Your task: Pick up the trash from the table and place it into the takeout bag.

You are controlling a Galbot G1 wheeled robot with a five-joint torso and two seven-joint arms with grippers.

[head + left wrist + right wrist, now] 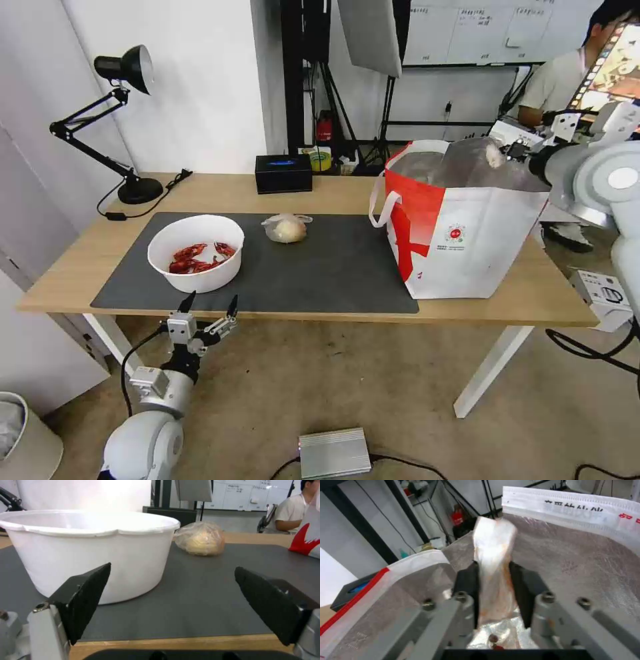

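Right gripper (pixel 493 580) pinches crumpled white tissue (pixel 493 555), orange-stained, over the silver foil lining of the boxy takeout bag (pixel 467 233). Left gripper (pixel 170 592), black wedge fingers spread, hovers at the table (pixel 333 193) edge just before the round white bowl (pixel 90 550). Clear bag with beige lump (pixel 285 229) rests on the matte grey mat (pixel 333 267).
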